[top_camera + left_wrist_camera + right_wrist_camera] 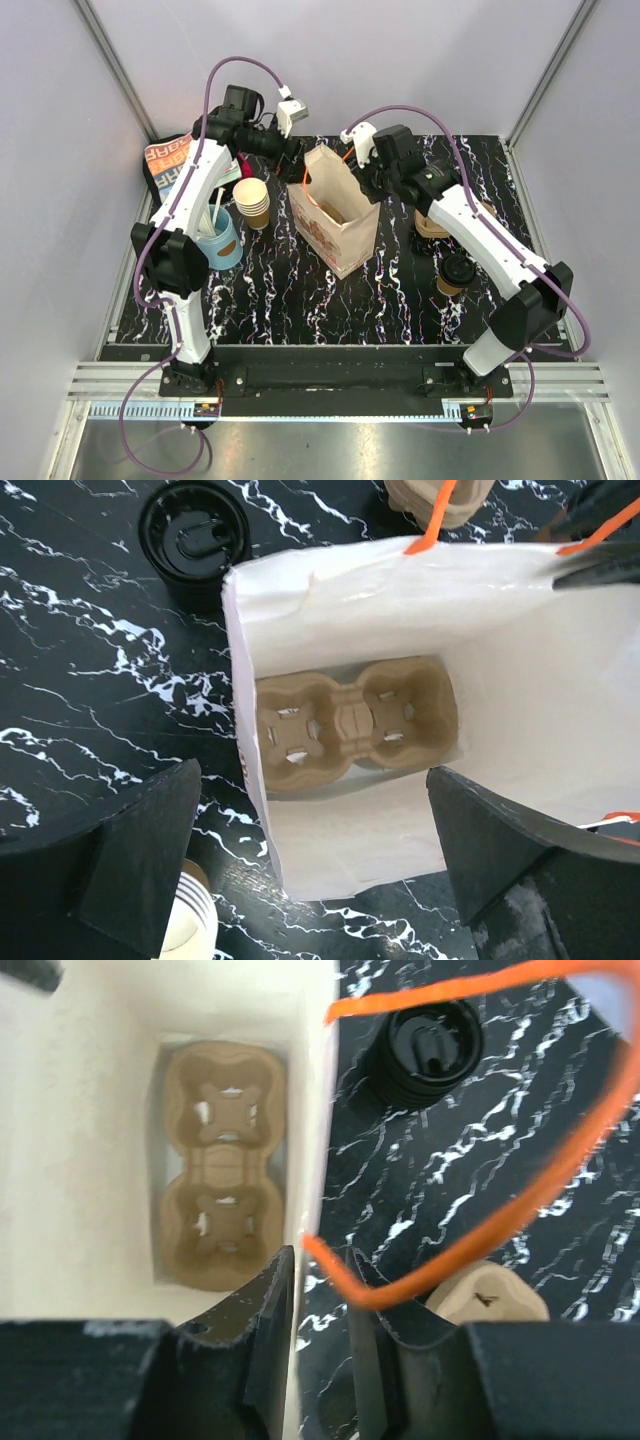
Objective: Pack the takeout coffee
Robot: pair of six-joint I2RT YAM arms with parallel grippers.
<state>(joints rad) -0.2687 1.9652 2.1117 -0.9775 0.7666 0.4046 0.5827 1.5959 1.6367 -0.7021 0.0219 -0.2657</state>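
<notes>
Lidded coffees: one small brown kraft paper cup with a round black plastic lid [457, 272], standing upright on the black white-veined marble-look tabletop [260, 300], outside the bag and to its right, near the right arm.
Bags: one open brown paper bag with a white lining [333, 210], upright at mid-table, with two orange loop handles [470, 1230].
Trays in the bag: one tan moulded-pulp carrier with two holes [350, 723], lying flat on the bag's floor; both holes were unfilled.
Trays on the table: a small stack of tan pulp carriers [436, 222] behind the coffee; I could not count them.
Lidless cups: one stack of white-rimmed brown paper cups [253, 202], left of the bag.
Blue cups: one [222, 243], holding white sticks.
Writing: an orange-and-white printed packet [168, 158] lay at the back left; its lettering and the bag's print were too small to read.
Left gripper [313, 770]: spread wide above the bag's mouth, holding nothing.
Right gripper [320, 1255]: jaws narrowed astride the bag's right wall at a handle; whether they pinched it, I could not tell.
</notes>
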